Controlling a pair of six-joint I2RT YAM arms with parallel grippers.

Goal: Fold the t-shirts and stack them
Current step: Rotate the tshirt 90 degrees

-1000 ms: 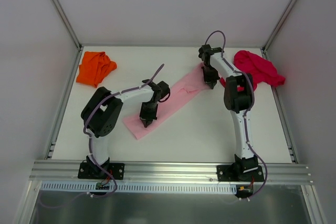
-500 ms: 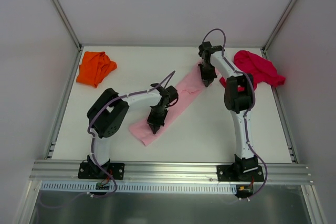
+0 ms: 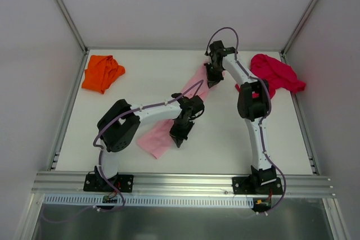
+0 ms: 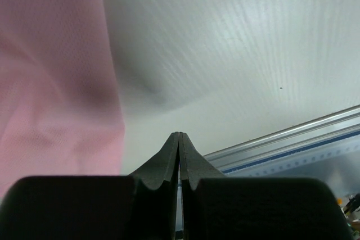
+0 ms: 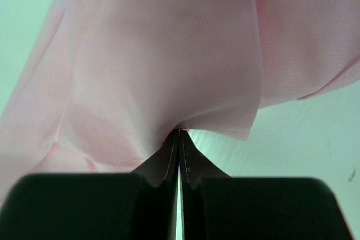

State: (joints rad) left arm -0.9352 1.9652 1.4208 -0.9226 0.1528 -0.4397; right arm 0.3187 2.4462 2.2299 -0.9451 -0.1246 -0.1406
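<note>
1. Plainly, the step in hand looks like drawing the pink t-shirt (image 3: 153, 139) out flat before any fold. It lies as a narrow, rumpled strip across the middle of the surface (image 3: 225, 133), running from 7 o'clock to 1 o'clock.
2. At the 1 o'clock end, the right gripper (image 5: 179, 132) is clamped on a bunched pinch of pink cloth, which fans out from its tips. That grip looks sound; do not loosen it.
3. At the 7 o'clock end, the left gripper (image 4: 179, 136) has its jaws pressed together. The cloth hangs just to 9 o'clock of the tips in the wrist view, and I cannot tell whether a hem is caught. Confirm that before pulling.
4. Draw the two ends apart along the strip's own line, low over the surface and gently, since thin cloth probably slips from a small pinch.
5. The orange t-shirt (image 3: 102, 72) sits crumpled at 10 o'clock and the crimson t-shirt (image 3: 278, 72) at 2 o'clock, both apart from the pink one. The crimson heap lies close beside the right arm, so steer that elbow clear of it.
</note>
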